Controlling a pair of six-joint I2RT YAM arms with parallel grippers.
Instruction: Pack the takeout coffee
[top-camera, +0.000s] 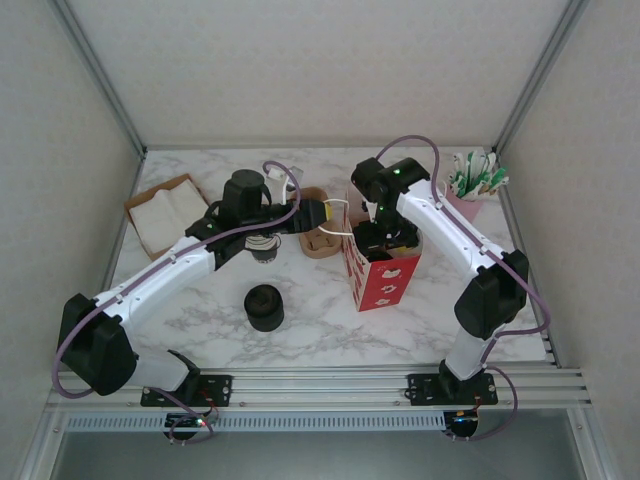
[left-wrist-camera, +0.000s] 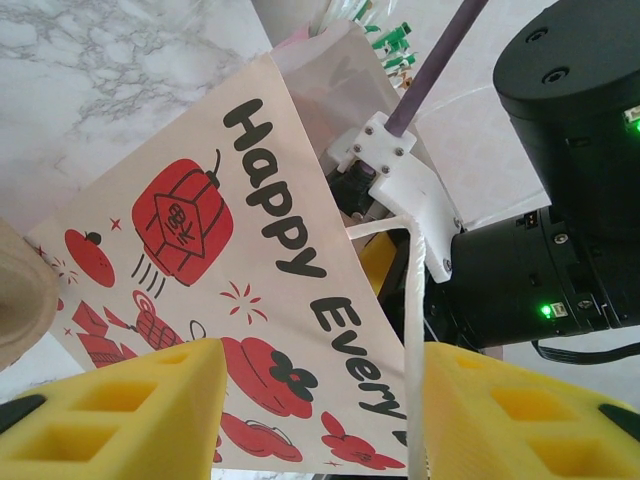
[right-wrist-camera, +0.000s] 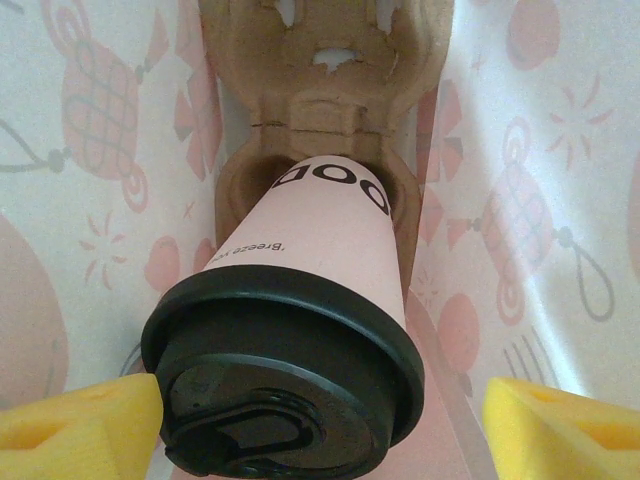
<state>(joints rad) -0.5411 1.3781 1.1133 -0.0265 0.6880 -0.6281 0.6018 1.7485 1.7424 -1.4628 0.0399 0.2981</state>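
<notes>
Right gripper astride upright, lid-up takeout coffee

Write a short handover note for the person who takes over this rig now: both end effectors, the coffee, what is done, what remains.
Left end effector: open, the white handle of the bag passing between its fingers.
Right end effector: open inside the bag, one pad on each side of the takeout coffee.
Coffee: lid on, seated in a cardboard carrier at the bag's bottom.
Done: coffee appears packed and released.
To do: likely lift the right arm out, then draw the left one off the handle.
</notes>
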